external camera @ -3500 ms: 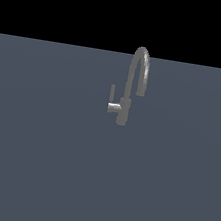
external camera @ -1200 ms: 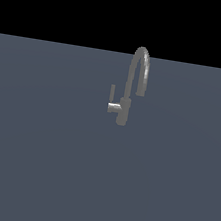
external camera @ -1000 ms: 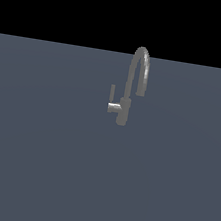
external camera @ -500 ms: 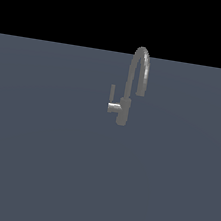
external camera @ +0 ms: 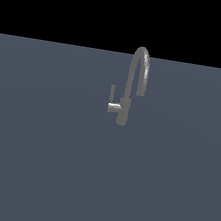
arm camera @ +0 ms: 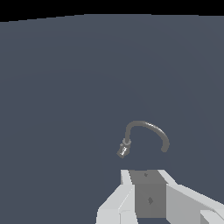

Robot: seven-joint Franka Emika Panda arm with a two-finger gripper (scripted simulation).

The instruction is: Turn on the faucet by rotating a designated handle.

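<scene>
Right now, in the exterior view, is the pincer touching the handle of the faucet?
No, the handle stands alone beside the faucet, and no pincer appears anywhere in the exterior view.

- Flat slate-grey ground plane (external camera: 38,162), plain and unmarked, fills the lower part of the exterior view.
- Solid black backdrop (external camera: 58,3) above a straight horizon.
- Light even and dim.
</scene>
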